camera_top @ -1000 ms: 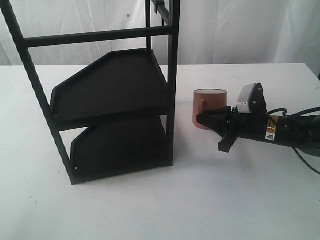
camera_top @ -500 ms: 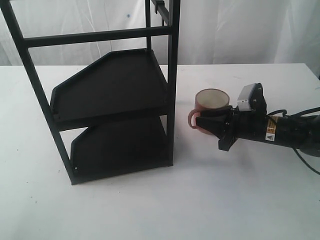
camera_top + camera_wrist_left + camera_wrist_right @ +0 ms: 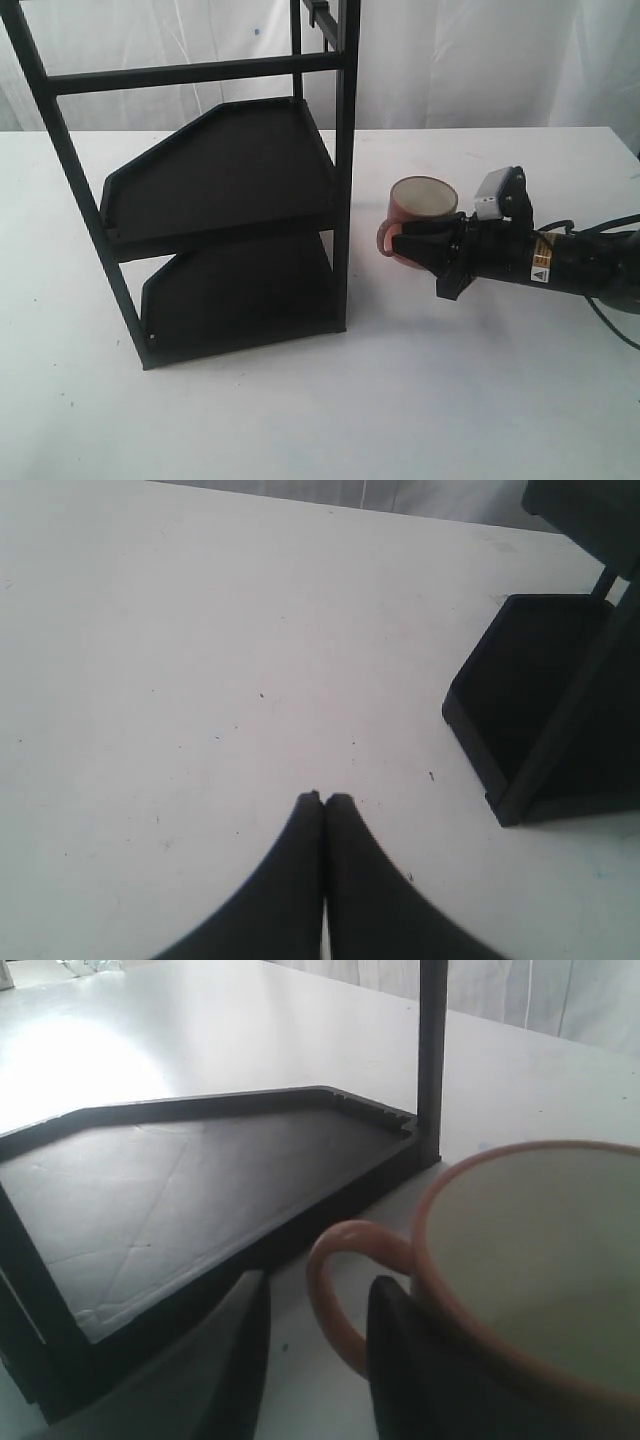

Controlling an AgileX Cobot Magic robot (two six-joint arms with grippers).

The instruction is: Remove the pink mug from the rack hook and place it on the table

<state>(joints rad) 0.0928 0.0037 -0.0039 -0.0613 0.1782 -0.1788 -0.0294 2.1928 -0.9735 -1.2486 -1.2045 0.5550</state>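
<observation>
On the white surface [image 3: 300, 430], right of the tall black rack [image 3: 345, 150]: change in the last second is one of attitude, not place. The pink mug [image 3: 425, 205] was tilted, its mouth hardly showing; now it is upright, mouth seen from above by the exterior camera and handle [image 3: 383, 238] swung towards the rack post.

- Judgement: mug is clear of the rack and down on the surface, upright and set flat. Backing away remains.
- Both tray shelves, upper [image 3: 220, 180] and lower [image 3: 240, 295]: nothing in them.
- Right tool [image 3: 318, 1305]: open at the mug's handle, one finger outside the loop, one against the body. Hold is released.
- Left tool [image 3: 322, 798]: fingertips pressed together, carrying nothing, over bare surface.
- Mug interior: white, empty.
- Rack hook [image 3: 318, 14]: bare.
</observation>
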